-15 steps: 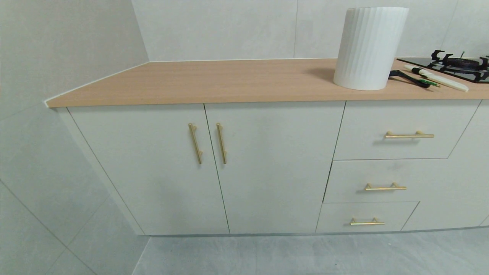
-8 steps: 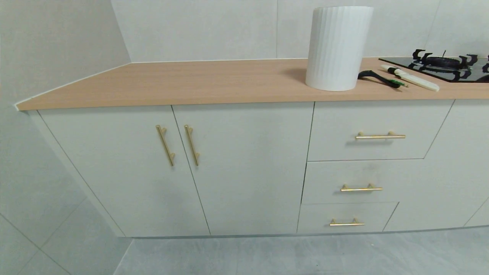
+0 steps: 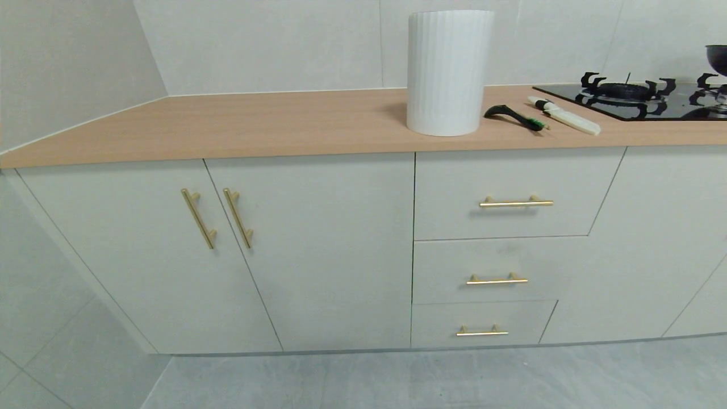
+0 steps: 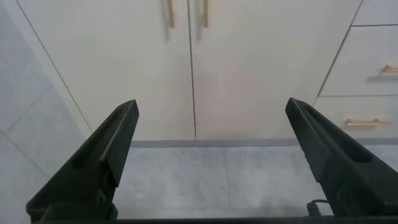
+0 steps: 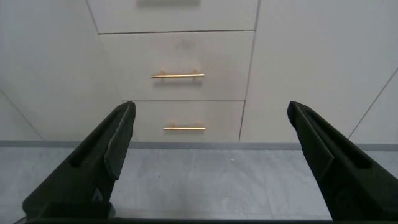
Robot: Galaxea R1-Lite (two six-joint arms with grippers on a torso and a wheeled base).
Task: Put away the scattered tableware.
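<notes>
On the wooden counter stands a tall white ribbed holder. Just right of it lie a black-handled utensil with a green tip and a cream-coloured knife. My left gripper hangs low above the floor, open and holding nothing, facing the double cupboard doors. My right gripper is likewise open and holding nothing, low before the lower drawers.
A black gas hob sits at the counter's far right with a dark pot at the edge. Below are two cupboard doors with gold handles and a stack of three drawers. Grey tiled floor lies in front.
The head view has swung to the right, so the holder, utensils and cabinets sit further left in the picture and more of the hob shows. Nothing on the counter has moved.
</notes>
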